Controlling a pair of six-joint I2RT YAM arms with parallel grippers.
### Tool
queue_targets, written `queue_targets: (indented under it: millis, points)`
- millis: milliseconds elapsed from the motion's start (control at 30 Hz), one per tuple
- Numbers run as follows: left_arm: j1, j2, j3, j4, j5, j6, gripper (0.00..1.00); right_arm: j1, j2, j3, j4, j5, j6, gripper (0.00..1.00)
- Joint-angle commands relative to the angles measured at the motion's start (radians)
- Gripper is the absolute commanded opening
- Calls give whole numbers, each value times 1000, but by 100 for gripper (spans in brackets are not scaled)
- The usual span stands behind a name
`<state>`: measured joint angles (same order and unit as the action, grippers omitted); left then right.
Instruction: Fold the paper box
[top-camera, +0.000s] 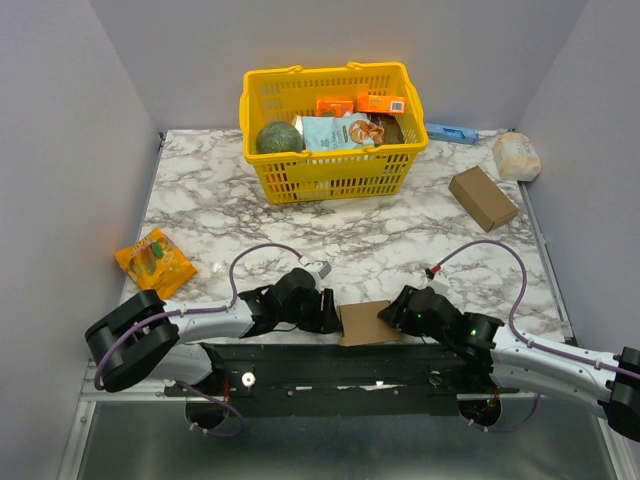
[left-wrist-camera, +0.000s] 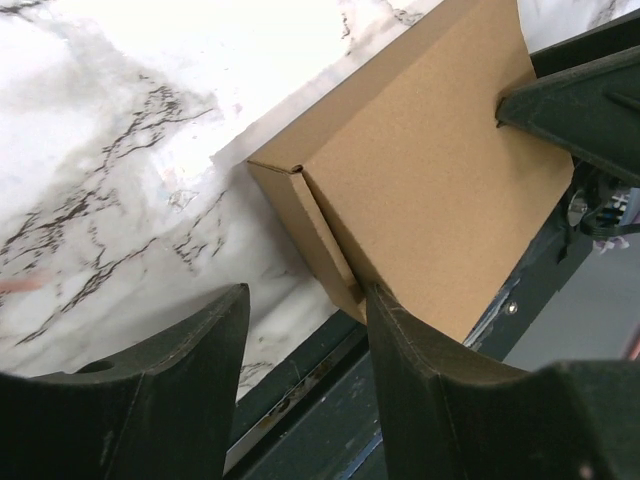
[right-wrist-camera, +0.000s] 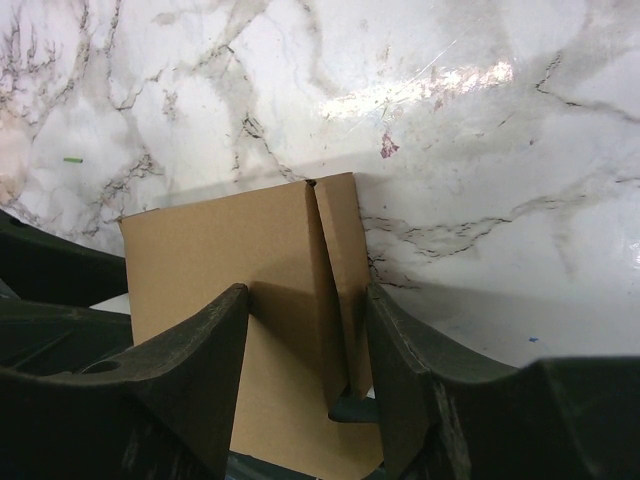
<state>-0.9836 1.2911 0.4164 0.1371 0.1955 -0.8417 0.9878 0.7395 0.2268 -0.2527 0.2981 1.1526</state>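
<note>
From above, one thin brown cardboard box (top-camera: 362, 322), folded flat and square, lies at the middle of the marble bench's (top-camera: 380, 240) near edge, between two black claws: the left claw (top-camera: 328, 312) meets its left side and the right claw (top-camera: 392, 318) its right. One yellow lattice basket (top-camera: 335, 172) of groceries sits at the far edge, one blocky carton (top-camera: 483, 197) lies towards the far right corner, and one orange packet (top-camera: 155, 260) lies by the left edge. At the left wrist, the claw (left-wrist-camera: 305, 345) stands about half open with only bench between its fingers; one finger (left-wrist-camera: 420, 400) touches the box's (left-wrist-camera: 430, 170) turned-up corner. At the right wrist, the claw (right-wrist-camera: 308, 300) is also about half spread, astride the box's (right-wrist-camera: 220, 250) creased side flap. Whether it pinches the flap I cannot tell.
</note>
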Motion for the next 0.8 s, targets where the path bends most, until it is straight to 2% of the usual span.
queue_targets:
  millis: [0,133,267,467,600,767]
  points:
    - [-1,68,-10,96,41,1,57,2,20,-18,-42,-8,-5,57]
    - [-1,47,-19,118,19,-7,55,3,26,-18,-40,-11,-5,57]
    - [0,-30,-8,27,-28,9,56,2,21,-18,-39,-7,-2,57]
    - [0,-134,-30,33,-103,-30,68,2,23,-18,-34,-8,-4,57]
    - [0,-76,-18,64,-79,-23,68,2,31,-15,-26,-10,-11,57]
    - [0,49,-22,120,-16,-14,62,2,35,-12,-22,-14,-14,57]
